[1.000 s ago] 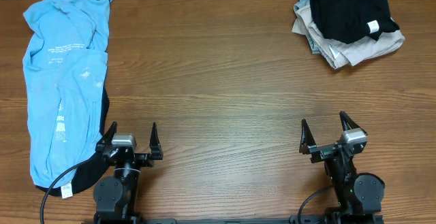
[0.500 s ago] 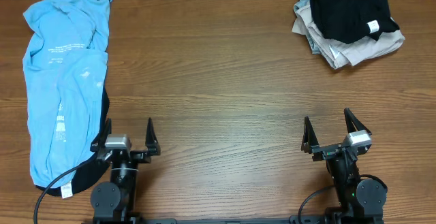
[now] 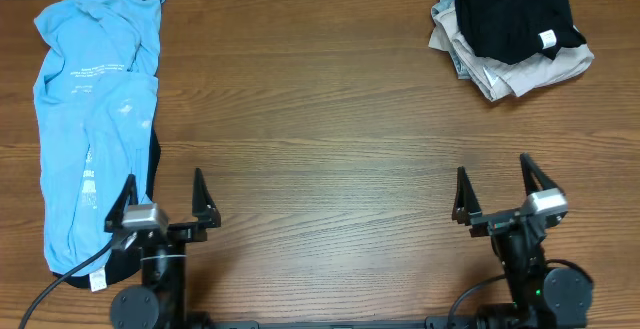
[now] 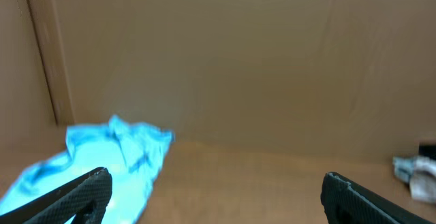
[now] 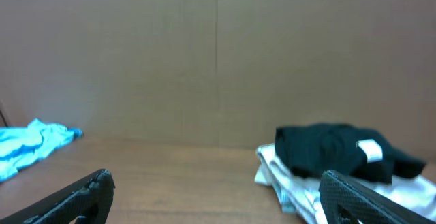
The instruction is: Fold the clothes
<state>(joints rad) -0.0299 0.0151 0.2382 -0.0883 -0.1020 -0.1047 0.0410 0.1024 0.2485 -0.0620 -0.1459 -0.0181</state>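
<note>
Overhead, my left jaws and right jaws both gape empty at the worktop's (image 3: 320, 119) near edge; light-blue T-shirt (image 3: 90, 119) along the left edge, folded pile (image 3: 510, 34) in the far-right corner.

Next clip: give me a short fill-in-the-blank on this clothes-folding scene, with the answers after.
1. The T-shirt is light ____.
2. A ____ garment lies on top of the beige pile.
3. The left gripper and right gripper are both ____ and hold nothing.
4. The T-shirt lies on the robot's ____ side.
Answers: blue; black; open; left.
</note>
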